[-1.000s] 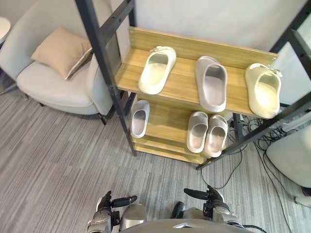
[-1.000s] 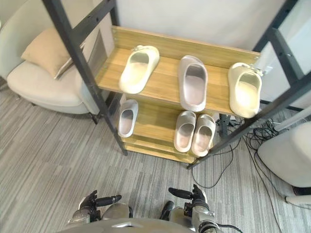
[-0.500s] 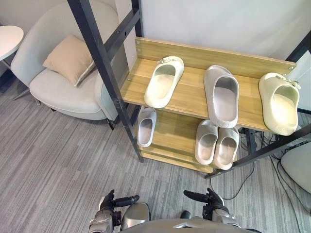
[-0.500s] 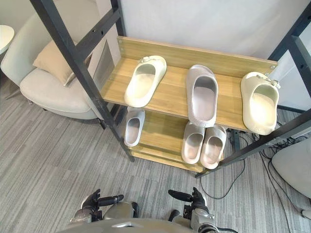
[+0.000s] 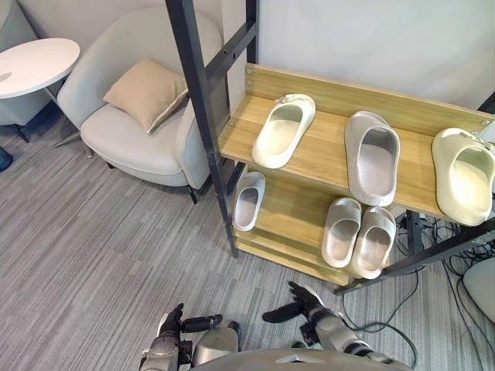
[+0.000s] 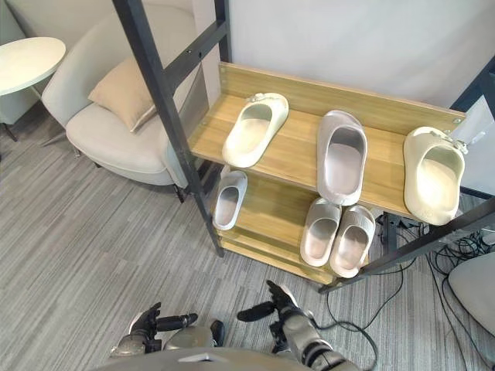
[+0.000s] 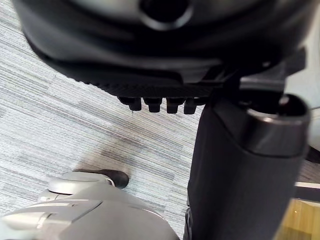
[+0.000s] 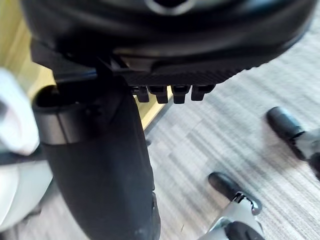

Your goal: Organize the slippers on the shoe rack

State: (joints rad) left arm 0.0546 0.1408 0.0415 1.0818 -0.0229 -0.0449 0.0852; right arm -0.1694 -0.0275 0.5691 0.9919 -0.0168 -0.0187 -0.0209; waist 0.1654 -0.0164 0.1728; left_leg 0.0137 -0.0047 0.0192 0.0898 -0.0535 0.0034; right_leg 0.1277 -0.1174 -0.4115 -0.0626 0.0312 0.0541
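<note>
1. The rack [image 5: 325,158] stood with three wooden shelves in a black frame.
2. On its upper shelf lay three slippers, well apart from each other: a cream slipper [image 5: 283,131] at the left end and turned a little askew, a grey slipper [image 5: 372,156] in the middle, and a second cream slipper [image 5: 462,175] at the right end.
3. On its middle shelf a small slipper [image 5: 248,201] lay at the left end, just beside the front post.
4. A grey pair [image 5: 357,236] lay at the right of that shelf, the two touching side by side.
5. An armchair [image 5: 131,143] with a cushion [image 5: 145,91] stood left of the rack.
6. The left robot hand [image 5: 172,325] hung low in front of the rack over the carpet [image 5: 85,255], fingers relaxed and holding nothing.
7. The right robot hand [image 5: 312,303] hung nearer the rack, also with fingers apart and empty.
</note>
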